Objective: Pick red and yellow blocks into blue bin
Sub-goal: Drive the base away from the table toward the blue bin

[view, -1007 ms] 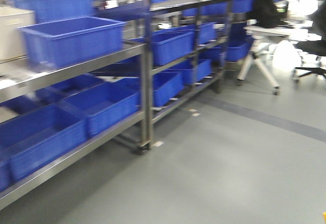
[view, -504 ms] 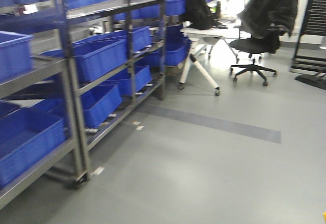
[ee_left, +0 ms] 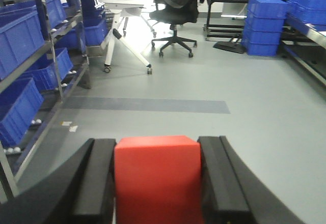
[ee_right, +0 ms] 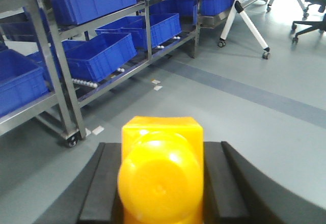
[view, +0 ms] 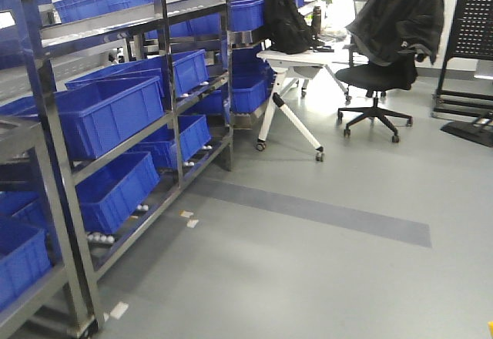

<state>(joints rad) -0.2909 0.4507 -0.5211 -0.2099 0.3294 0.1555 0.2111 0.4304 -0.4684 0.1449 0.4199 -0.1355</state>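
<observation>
The red block (ee_left: pixel 157 178), a plain cube, fills the low middle of the left wrist view, and my left gripper (ee_left: pixel 157 141) is shut on it with a black finger on each side. My right gripper (ee_right: pixel 163 145) is shut on the yellow block (ee_right: pixel 162 173), its round stud facing the camera. Both are held above grey floor. Several blue bins (view: pixel 108 112) sit on steel shelves at the left, also low in the rack in the right wrist view (ee_right: pixel 97 56). I cannot tell which one is the task's blue bin. Neither gripper shows in the front view.
Wheeled steel shelving (view: pixel 46 177) runs along the left. Ahead stand a white folding table (view: pixel 296 58) with a black bag and an office chair (view: pixel 377 73) draped with a jacket. Stacked blue crates (ee_left: pixel 265 25) stand far right. A darker stripe (view: pixel 308 209) crosses the floor.
The front view has swung right: the shelves slid off to the left, and the table and chair moved towards the middle of the picture. The picture is sharper now.
</observation>
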